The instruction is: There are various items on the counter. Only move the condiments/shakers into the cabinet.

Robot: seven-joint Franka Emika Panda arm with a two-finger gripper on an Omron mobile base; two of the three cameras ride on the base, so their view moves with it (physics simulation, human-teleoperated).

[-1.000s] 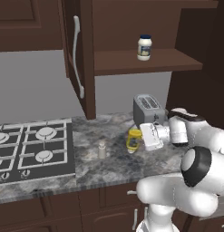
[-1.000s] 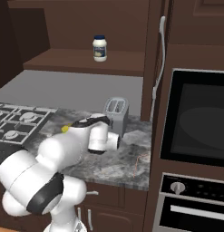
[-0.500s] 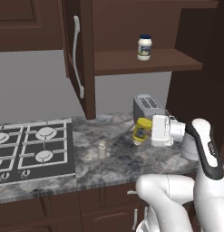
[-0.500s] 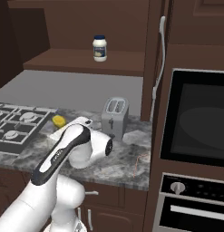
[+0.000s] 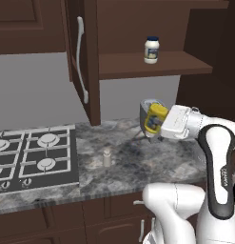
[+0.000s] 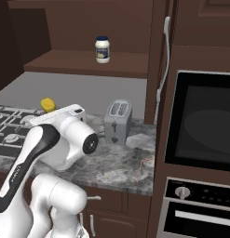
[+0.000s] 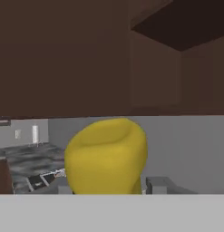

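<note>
One yellow bottle (image 5: 154,118) below shelf (image 5: 152,65)

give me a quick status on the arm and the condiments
Gripper shut on slim yellow squeeze bottle, lifted off the granite counter. White blue-lidded jar on cabinet shelf. Small grey shaker waits on counter.

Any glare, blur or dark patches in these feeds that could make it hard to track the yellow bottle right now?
Left base view: even light, sharp, the yellow bottle reads clearly at the tool. Right base view: no glare, but the arm covers all but the bottle's top; dark oven glass shows a faint sheen. Hand view: bottle close and soft-edged, cabinet above uniformly dark.
</note>
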